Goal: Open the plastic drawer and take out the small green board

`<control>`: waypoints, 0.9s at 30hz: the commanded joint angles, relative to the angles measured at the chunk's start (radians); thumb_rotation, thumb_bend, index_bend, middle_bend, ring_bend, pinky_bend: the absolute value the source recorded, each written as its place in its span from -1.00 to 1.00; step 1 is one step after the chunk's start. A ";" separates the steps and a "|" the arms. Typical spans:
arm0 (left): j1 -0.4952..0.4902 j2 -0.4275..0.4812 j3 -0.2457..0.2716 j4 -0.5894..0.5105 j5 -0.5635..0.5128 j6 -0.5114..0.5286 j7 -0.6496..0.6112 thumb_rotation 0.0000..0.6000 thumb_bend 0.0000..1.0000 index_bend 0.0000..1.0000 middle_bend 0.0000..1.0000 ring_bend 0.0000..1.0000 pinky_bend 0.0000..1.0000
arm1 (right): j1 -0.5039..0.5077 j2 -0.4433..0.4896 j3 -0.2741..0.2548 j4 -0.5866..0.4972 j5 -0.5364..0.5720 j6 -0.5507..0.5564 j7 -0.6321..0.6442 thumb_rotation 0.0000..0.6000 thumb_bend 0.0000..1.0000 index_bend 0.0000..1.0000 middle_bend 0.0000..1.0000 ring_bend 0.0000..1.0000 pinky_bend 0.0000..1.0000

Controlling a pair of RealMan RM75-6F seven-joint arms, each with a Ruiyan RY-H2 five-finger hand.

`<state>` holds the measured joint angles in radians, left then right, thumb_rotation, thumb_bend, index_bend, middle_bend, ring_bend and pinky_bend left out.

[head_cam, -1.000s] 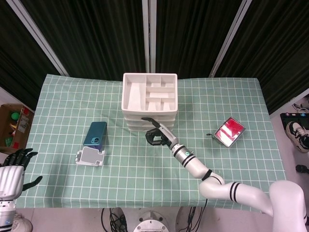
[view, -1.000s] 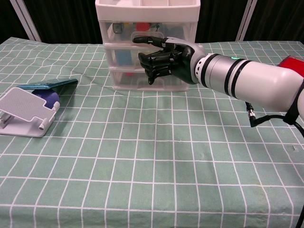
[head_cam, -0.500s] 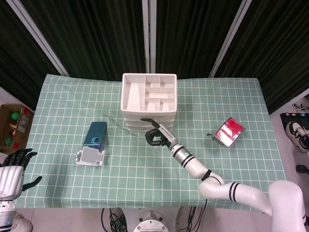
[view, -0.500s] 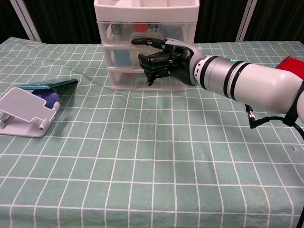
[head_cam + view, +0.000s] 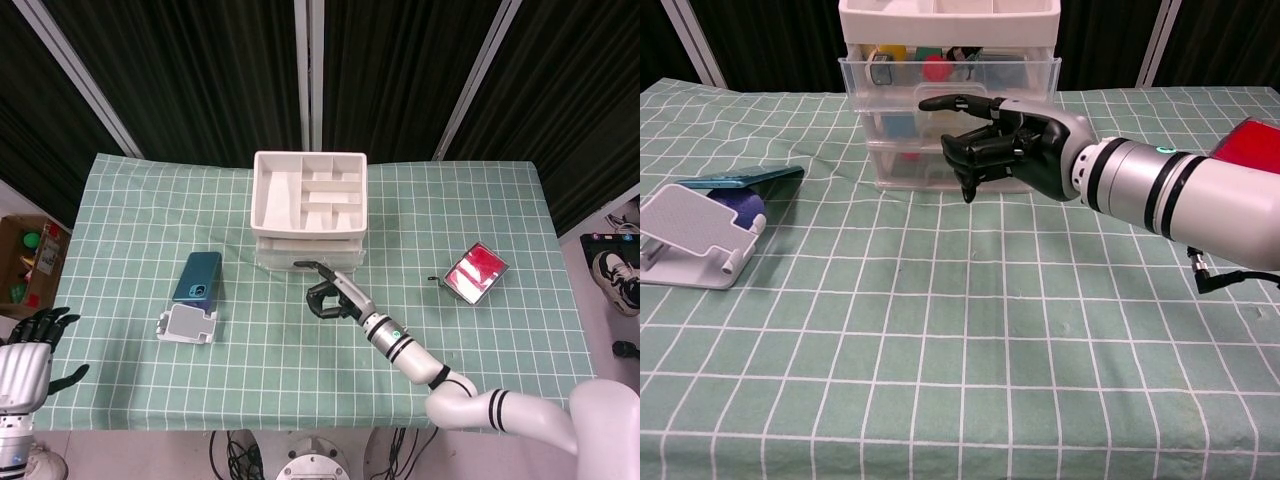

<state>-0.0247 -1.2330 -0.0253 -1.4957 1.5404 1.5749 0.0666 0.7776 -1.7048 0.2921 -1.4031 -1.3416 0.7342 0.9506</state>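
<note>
The clear plastic drawer unit (image 5: 308,200) (image 5: 950,150) stands at the table's far middle with a white tray on top. Its top drawer (image 5: 948,75) (image 5: 308,253) is pulled partly out toward me. Through the drawer's front I see yellow, red and dark items and a green piece (image 5: 923,53), possibly the green board. My right hand (image 5: 1005,140) (image 5: 332,296) hovers just in front of the drawers, fingers curled in on nothing, one finger stretched out to the open drawer's front edge. My left hand (image 5: 35,340) hangs off the table's near left corner, fingers apart and empty.
A blue phone (image 5: 197,276) (image 5: 740,181) lies left of the unit, partly on a white phone stand (image 5: 187,324) (image 5: 695,235). A red object lies to the right. A green checked cloth (image 5: 300,370) covers the table.
The top drawer has slid out toward me. My right hand has drawn back from the unit's front along with it. The left hand has not moved.
</note>
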 commanded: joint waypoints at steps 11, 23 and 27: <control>0.003 -0.004 0.000 0.006 0.001 0.005 -0.006 1.00 -0.99 -0.50 -0.62 -0.71 -0.58 | -0.093 0.226 -0.138 -0.267 -0.038 0.100 -0.395 1.00 -0.05 -1.00 0.40 0.27 0.24; 0.004 -0.005 0.001 -0.001 0.009 0.011 -0.001 1.00 -1.00 -0.50 -0.62 -0.71 -0.59 | -0.088 0.376 -0.050 -0.430 0.077 0.170 -0.641 1.00 -0.05 -0.91 0.48 0.31 0.27; 0.003 -0.007 0.001 0.000 0.006 0.006 -0.002 1.00 -1.00 -0.50 -0.62 -0.71 -0.59 | -0.043 0.369 -0.021 -0.401 0.178 0.121 -0.696 1.00 -0.05 -0.89 0.49 0.32 0.27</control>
<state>-0.0214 -1.2396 -0.0246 -1.4953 1.5462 1.5813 0.0651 0.7036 -1.3389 0.2449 -1.8174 -1.2192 0.8875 0.2933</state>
